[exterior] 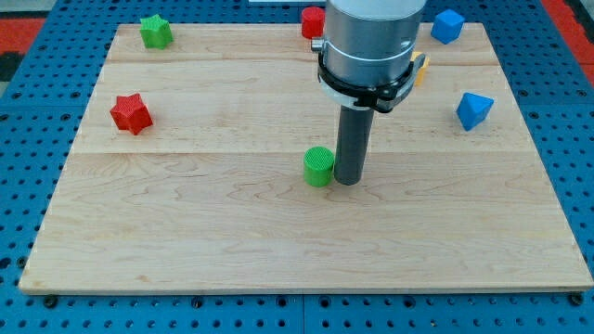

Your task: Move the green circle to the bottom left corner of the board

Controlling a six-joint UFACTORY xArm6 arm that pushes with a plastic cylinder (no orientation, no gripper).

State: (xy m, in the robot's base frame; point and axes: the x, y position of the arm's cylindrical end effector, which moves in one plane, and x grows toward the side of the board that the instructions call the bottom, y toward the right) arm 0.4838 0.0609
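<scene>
The green circle (318,166), a short green cylinder, stands near the middle of the wooden board (186,241). My tip (349,180) rests on the board right beside the green circle, on its right side, touching it or nearly so. The rod rises from there to the arm's grey body at the view's top. The board's bottom left corner (42,283) lies far to the left and below the circle.
A green star (156,31) sits at the top left and a red star (131,113) at the left. A red block (312,20) and a yellow block (422,70) are partly hidden by the arm. Two blue blocks (447,25) (474,110) sit at the right.
</scene>
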